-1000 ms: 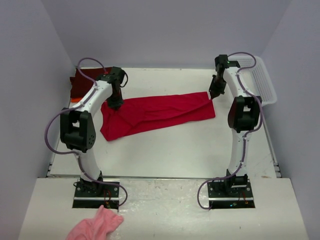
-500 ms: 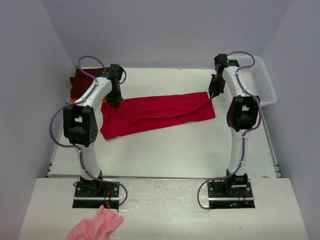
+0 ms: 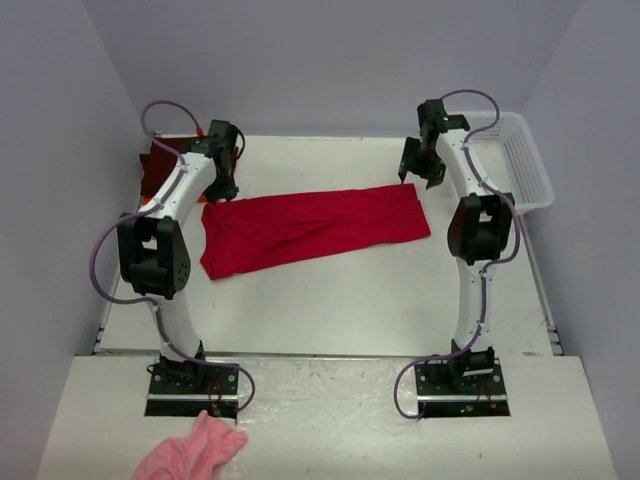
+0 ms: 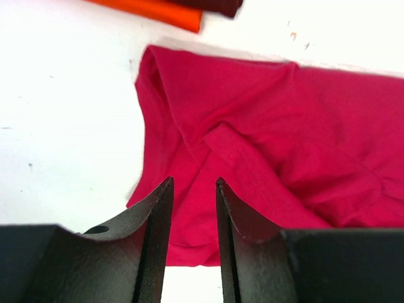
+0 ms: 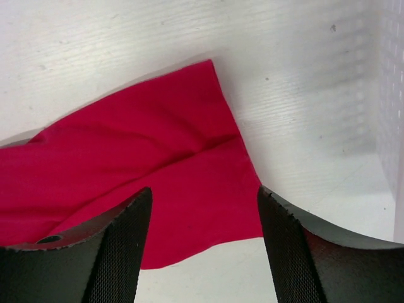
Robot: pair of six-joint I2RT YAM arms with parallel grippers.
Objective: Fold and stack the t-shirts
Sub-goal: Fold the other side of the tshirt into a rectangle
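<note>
At the table's (image 3: 330,300) far left edge lie the maroon shirt (image 4: 211,5) and the orange shirt (image 4: 151,7), the maroon one partly over the orange. Just right of them the left gripper (image 4: 194,182) hovers above the red shirt's (image 3: 310,228) left end, its jaws parted a little and gripping nothing. The red shirt is spread as a long band across the table's middle, left end bunched and nearer the arms, right end flatter. Over its far right corner hangs the right gripper (image 5: 204,189), jaws wide apart and empty. A white basket (image 3: 525,165) sits at the right edge. A pink cloth (image 3: 195,450) lies by the left base.
</note>
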